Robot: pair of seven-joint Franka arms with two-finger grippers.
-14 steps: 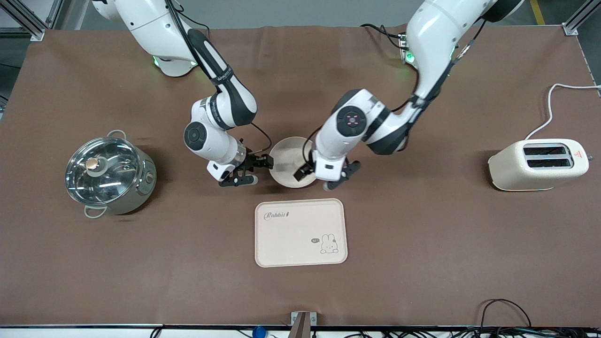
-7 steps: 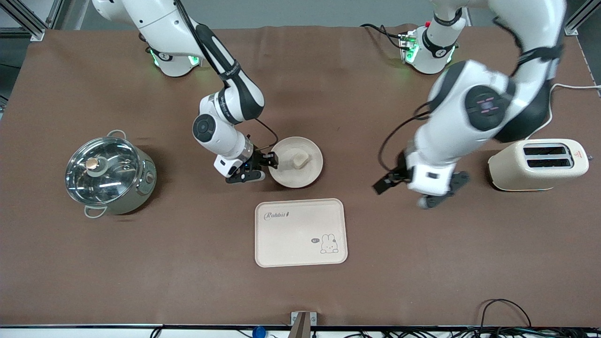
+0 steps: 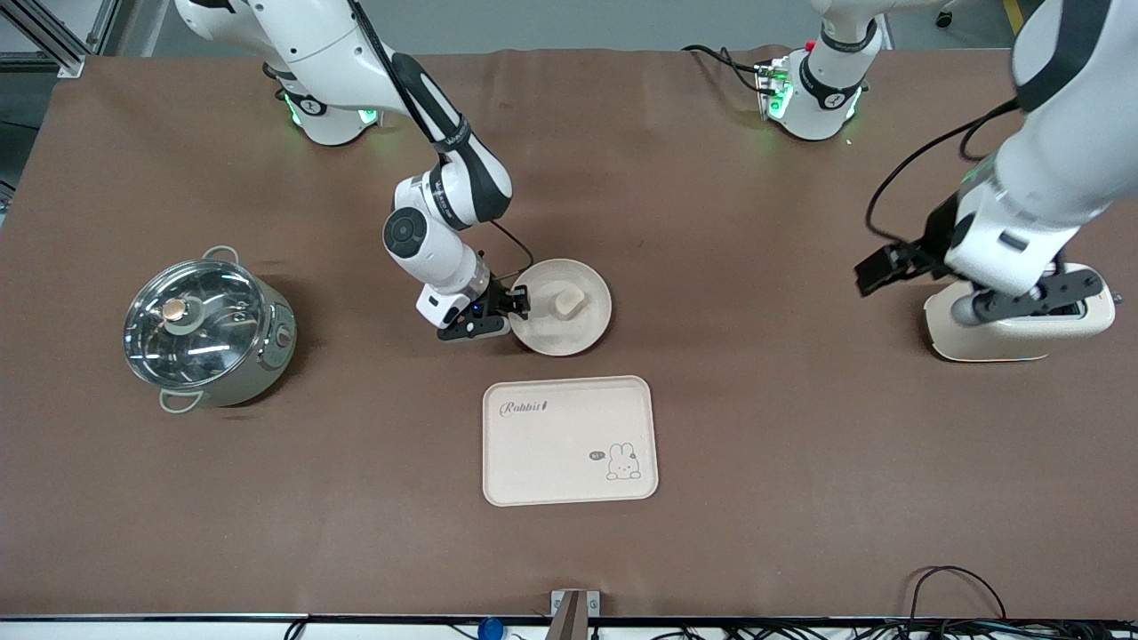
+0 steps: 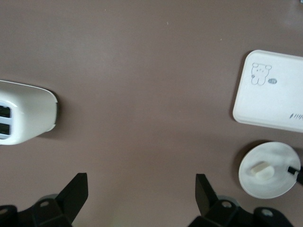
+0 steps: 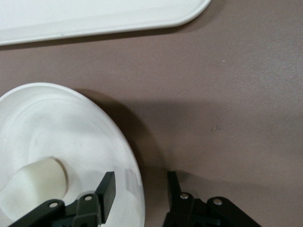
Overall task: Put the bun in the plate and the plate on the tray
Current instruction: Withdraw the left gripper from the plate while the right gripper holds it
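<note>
**Bun is plated; plate not yet on the tray**

Nearest, the tray [image 3: 570, 441] lies bare. Farther, the bun [image 3: 565, 303] sits in the plate [image 3: 582, 333]. The right pincer [image 3: 514, 313] straddles its rim, unclenched. The left pincer [image 3: 962, 290] hangs released over bare table.

The right arm reaches down from its base, elbow bent, wrist angled low toward the middle of the tabletop. Its right pincer [image 3: 505, 313] sits low, fingers [image 5: 108, 189] parted, one on each side of a thin rim, not closed on it. The left arm is raised and swung out toward its own end of the tabletop, forearm high. Its left pincer [image 3: 965, 286] hangs in the air with its fingers [image 4: 75, 191] spread wide and nothing between them.
</note>
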